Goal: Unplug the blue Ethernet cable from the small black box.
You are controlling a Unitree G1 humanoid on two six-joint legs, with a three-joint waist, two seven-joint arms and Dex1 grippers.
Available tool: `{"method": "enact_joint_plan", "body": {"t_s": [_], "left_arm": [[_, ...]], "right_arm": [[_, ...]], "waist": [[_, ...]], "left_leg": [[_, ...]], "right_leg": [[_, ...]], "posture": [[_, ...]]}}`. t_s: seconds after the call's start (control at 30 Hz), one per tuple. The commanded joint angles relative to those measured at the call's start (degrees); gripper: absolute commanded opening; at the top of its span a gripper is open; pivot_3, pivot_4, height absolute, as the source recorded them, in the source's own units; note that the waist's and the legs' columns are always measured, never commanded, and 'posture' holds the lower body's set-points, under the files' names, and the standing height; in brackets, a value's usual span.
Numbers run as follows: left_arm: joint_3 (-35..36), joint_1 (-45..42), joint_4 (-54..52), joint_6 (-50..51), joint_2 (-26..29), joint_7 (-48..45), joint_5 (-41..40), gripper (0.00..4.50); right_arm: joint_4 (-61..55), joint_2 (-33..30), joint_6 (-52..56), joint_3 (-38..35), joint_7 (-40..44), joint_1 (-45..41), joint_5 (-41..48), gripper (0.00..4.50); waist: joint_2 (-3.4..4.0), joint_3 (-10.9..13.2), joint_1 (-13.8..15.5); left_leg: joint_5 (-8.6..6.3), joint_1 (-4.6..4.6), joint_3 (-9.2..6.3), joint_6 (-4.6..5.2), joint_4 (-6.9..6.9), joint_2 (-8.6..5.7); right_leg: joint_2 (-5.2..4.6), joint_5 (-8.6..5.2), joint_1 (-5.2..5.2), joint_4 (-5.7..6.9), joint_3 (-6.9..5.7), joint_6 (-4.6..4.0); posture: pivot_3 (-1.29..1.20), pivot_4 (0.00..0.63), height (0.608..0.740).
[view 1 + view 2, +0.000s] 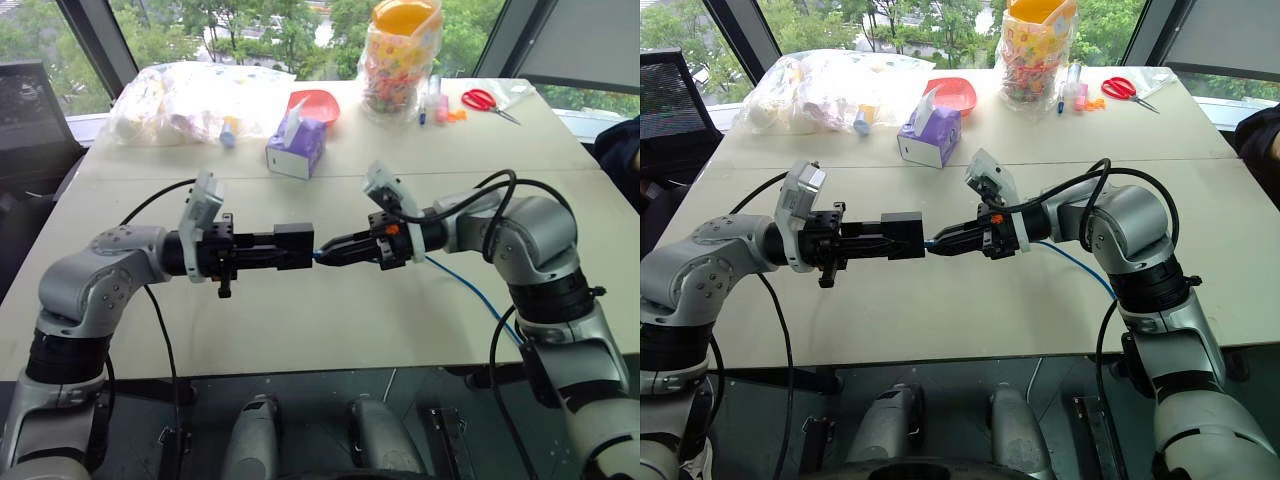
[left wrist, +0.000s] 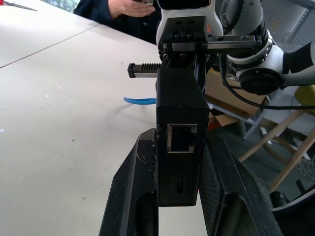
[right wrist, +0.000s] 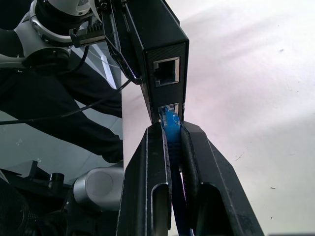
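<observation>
The right gripper (image 3: 170, 142) is clenched on the plug end of the blue Ethernet cable (image 3: 171, 123), its two black fingers pinching the blue plug right at the mouth of the lower port. The plug looks seated in the port, or at most barely started out; the frames do not settle which. Facing it from the 9 o'clock side in the head views, the left gripper (image 1: 285, 247) grasps the small black box (image 2: 181, 128) by its two flat sides, holding it above the bench (image 1: 330, 320), near the middle. From the plug the cable trails off toward 4 o'clock, across the bench and over its near edge.

The step in hand is the pull itself: both grips are set and the plug is not yet free. The next move probably calls for pressing the plug's latch tab, then drawing the two grippers straight apart along the port's axis while the box stays steady.
</observation>
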Motion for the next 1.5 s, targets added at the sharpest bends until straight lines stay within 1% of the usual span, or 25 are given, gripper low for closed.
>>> {"method": "enact_joint_plan", "body": {"t_s": [0.03, 0.1, 0.2, 0.37, 0.43, 0.5, 0.6, 0.7, 0.77, 0.83, 0.87, 0.93, 1.0, 1.07, 1.1, 1.13, 1.27, 1.43, 1.5], "left_arm": [[0.47, 0.11, -1.27, -0.57, 0.5, 0.29, 0.26, 0.49], [0.94, 0.47, -1.37, -0.46, 1.0, -0.01, 0.02, 0.49], [2.73, 1.54, -1.05, -0.05, 2.73, -0.77, -0.65, 0.49], [3.83, 3.2, -0.96, -0.36, 4.76, -1.27, -1.0, 0.49], [3.95, 3.46, -0.85, -0.78, 4.95, -1.06, -0.57, 0.49], [3.76, 3.57, -0.82, -1.43, 4.66, -0.53, 0.12, 0.49], [0.77, 3.69, -0.44, -6.45, 2.0, 2.11, 5.37, 0.49], [-1.81, 3.22, 0.97, -9.84, -1.81, 5.78, 9.86, 0.49], [-4.92, 2.67, 3.89, -12.8, -5.09, 8.89, 14.65, 0.49], [-7.19, 2.84, 6.45, -18.31, -8.79, 11.65, 19.34, 0.49], [-7.91, 2.83, 7.65, -20.34, -10.47, 12.98, 21.12, 0.49], [-8.48, 2.78, 9.94, -23.3, -13.5, 14.64, 23.05, 0.49], [-8.89, 2.15, 13.06, -25.44, -16.64, 16.32, 24.66, 0.49], [-9.34, 1.42, 15.9, -27.37, -18.78, 17.29, 26.28, 0.49], [-9.27, 1.05, 17.14, -28.19, -19.62, 17.89, 26.97, 0.49], [-9.14, 0.71, 18.18, -28.41, -20.24, 18.17, 27.26, 0.49], [-9.04, -0.24, 22.96, -33.3, -21.92, 18.34, 29.78, 0.49], [-8.13, -1.23, 31.89, -41.57, -24.09, 19.48, 32.68, 0.49], [-7.44, -1.81, 35.61, -44.84, -24.74, 21.13, 34.1, 0.49]], "right_arm": [[-1.09, 0.3, -0.38, -1.05, -0.1, -1.44, 1.3, 0.02], [-0.18, -0.2, -1.33, -0.92, -0.45, -1.14, 0.15, 0.02], [3.98, -1.8, -4.34, -1.01, -0.96, -0.85, -2.93, 0.02], [9.94, -3.74, -8.51, -1.56, -0.64, -1.59, -5.49, 0.02], [12.36, -3.84, -10.99, -1.78, -0.8, -1.95, -7.07, 0.02], [15.77, -2.55, -15.4, -2.24, -3.28, -2.58, -9.88, 0.02], [23.8, 1.59, -24.13, -1.82, -9.88, -4.45, -16.1, 0.02], [32.66, 5.39, -30.4, -0.71, -16.62, -6.7, -22.46, 0.02], [40.92, 8.28, -32.36, -1.58, -22.34, -9.54, -25.51, 0.02], [47.23, 10.3, -33.97, -3.11, -27.35, -11.96, -27.38, 0.86], [49.47, 10.93, -34.49, -3.82, -28.87, -12.88, -27.86, 1.13], [52.08, 11.78, -35.15, -5.04, -30.54, -14.05, -28.31, 2.08], [52.66, 11.97, -34.78, -6.78, -32.13, -14.63, -28.22, 3.19], [50.78, 11.47, -32.93, -8.65, -32.91, -14.28, -27.44, 4.13], [49.0, 11.14, -31.65, -9.65, -32.88, -13.75, -26.76, 4.33], [46.61, 10.72, -30.21, -10.55, -32.7, -12.93, -26.11, 4.33], [30.05, 8.31, -21.14, -13.81, -31.09, -6.16, -22.14, 4.33], [6.95, 5.39, -10.2, -15.24, -29.91, 6.2, -16.5, 4.33], [1.27, 4.91, -7.64, -15.11, -29.66, 9.29, -14.96, 4.33]], "waist": [[0.0, 0.0, 0.0], [0.0, 0.0, -0.01], [0.0, 0.0, -0.05], [-0.01, 0.01, 0.01], [-0.01, 0.01, -0.02], [-0.01, 0.01, -0.06], [-0.01, 0.01, -0.26], [-0.01, 0.01, -0.21], [0.0, 0.01, -0.21], [0.0, 0.01, -0.09], [-0.01, 0.02, -0.01], [-0.01, 0.02, 0.08], [-0.01, 0.02, 0.17], [-0.01, 0.02, 0.2], [-0.01, 0.02, 0.19], [0.0, 0.02, 0.19], [0.01, 0.01, 0.22], [0.03, 0.0, 0.69], [0.04, 0.0, 1.01]], "left_leg": [[0.0, 0.0, 0.0, 0.0, 0.0, 0.0], [0.0, 0.0, 0.0, 0.0, 0.0, 0.0], [0.0, 0.0, 0.0, 0.0, 0.0, 0.0], [0.0, -0.01, 0.05, 0.0, -0.01, -0.01], [0.0, -0.02, 0.06, 0.0, -0.01, 0.0], [0.0, -0.02, 0.06, 0.01, -0.02, 0.0], [0.0, 0.0, 0.08, 0.0, -0.02, 0.0], [0.0, -0.01, 0.1, 0.0, -0.02, 0.0], [0.0, -0.01, 0.11, 0.0, -0.02, 0.0], [0.0, -0.04, 0.13, 0.0, -0.04, -0.01], [0.0, -0.05, 0.14, 0.0, -0.04, -0.02], [0.0, -0.11, 0.15, 0.01, -0.04, -0.02], [-0.01, -0.11, 0.16, 0.02, -0.08, -0.03], [-0.01, -0.1, 0.16, 0.03, -0.13, -0.03], [-0.01, -0.1, 0.16, 0.03, -0.14, -0.02], [-0.01, -0.1, 0.16, 0.03, -0.14, -0.02], [-0.01, -0.1, 0.15, 0.03, -0.17, -0.02], [-0.02, -0.1, 0.14, 0.04, -0.15, -0.02], [-0.02, -0.07, 0.14, 0.04, -0.14, -0.02]], "right_leg": [[0.0, 0.0, 0.0, 0.0, 0.0, 0.0], [0.0, 0.0, 0.0, 0.0, 0.0, 0.0], [0.0, 0.0, 0.0, 0.0, 0.0, 0.0], [-0.03, -0.01, -0.04, -0.02, 0.01, -0.02], [-0.03, -0.01, -0.04, -0.03, 0.01, -0.02], [-0.02, -0.01, -0.05, -0.03, 0.01, -0.01], [-0.02, 0.0, -0.06, -0.02, 0.03, 0.0], [-0.01, 0.06, -0.07, -0.01, 0.05, 0.11], [-0.01, 0.09, -0.06, -0.01, 0.05, 0.17], [-0.01, 0.1, -0.1, -0.01, 0.06, 0.17], [-0.02, 0.1, -0.1, -0.01, 0.06, 0.18], [-0.03, 0.11, -0.12, -0.02, 0.07, 0.19], [-0.04, 0.12, -0.12, -0.02, 0.07, 0.2], [-0.04, 0.12, -0.15, -0.01, 0.07, 0.21], [-0.01, 0.12, -0.17, 0.0, 0.06, 0.21], [-0.01, 0.12, -0.17, 0.02, 0.07, 0.21], [-0.01, 0.12, -0.17, 0.0, 0.07, 0.21], [-0.01, 0.12, -0.16, 0.01, 0.06, 0.21], [-0.01, 0.12, -0.16, 0.02, 0.07, 0.21]], "posture": [[0.0, 0.15, 0.735], [0.0, 0.15, 0.735], [0.0, 0.15, 0.735], [0.0, 0.15, 0.735], [0.0, 0.15, 0.735], [0.0, 0.15, 0.735], [0.0, 0.15, 0.735], [0.0, 0.15, 0.735], [0.0, 0.15, 0.735], [0.0, 0.15, 0.735], [0.0, 0.15, 0.735], [0.0, 0.15, 0.735], [0.0, 0.15, 0.735], [0.0, 0.15, 0.735], [0.0, 0.15, 0.735], [0.0, 0.15, 0.735], [0.0, 0.15, 0.735], [0.0, 0.15, 0.735], [0.0, 0.15, 0.735]]}}
